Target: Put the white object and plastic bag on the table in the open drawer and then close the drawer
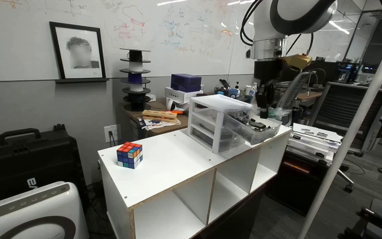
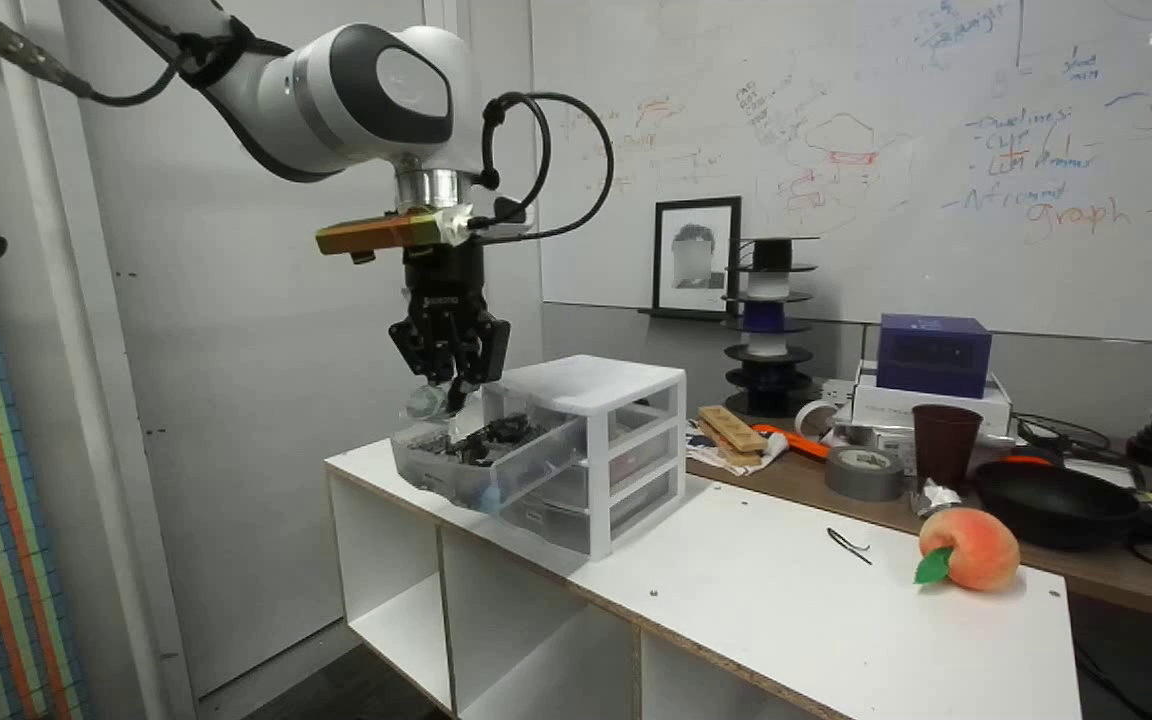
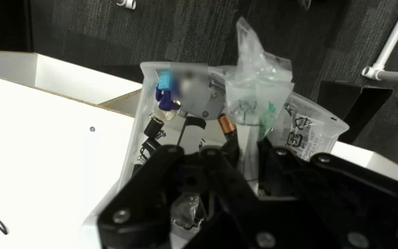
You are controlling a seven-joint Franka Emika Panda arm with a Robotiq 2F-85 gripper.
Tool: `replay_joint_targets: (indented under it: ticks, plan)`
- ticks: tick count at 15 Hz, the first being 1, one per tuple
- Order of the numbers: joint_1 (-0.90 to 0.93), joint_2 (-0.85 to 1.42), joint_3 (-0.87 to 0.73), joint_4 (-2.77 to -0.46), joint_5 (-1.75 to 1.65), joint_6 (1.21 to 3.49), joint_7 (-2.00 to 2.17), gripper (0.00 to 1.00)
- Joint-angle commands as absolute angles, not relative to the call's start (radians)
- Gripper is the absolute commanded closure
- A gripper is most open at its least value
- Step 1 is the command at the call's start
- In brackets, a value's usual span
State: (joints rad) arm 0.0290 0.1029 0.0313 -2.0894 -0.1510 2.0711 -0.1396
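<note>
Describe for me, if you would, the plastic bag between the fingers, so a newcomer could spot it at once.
On the white table stands a white-framed drawer unit with one drawer pulled open. Over that drawer, the plastic bag sits between the black fingers. A green patch sets it apart from the black-printed clear plastic inside the drawer.

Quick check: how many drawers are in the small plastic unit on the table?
3, stacked: the top drawer is pulled out; the middle drawer and bottom drawer appear pushed in beneath it. None seems hidden.
</note>
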Motion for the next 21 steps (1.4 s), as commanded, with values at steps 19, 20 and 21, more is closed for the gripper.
replay_joint_targets:
  ticks: [19,20,21]
  plan:
    - [0.048,0.042,0.031,-2.126,-0.193,2.156,-0.062,0.0]
    - [0.052,0.019,0.036,-2.142,-0.189,2.136,-0.052,0.0]
    - [0.056,-0.011,0.042,-2.172,-0.18,2.118,-0.051,0.0]
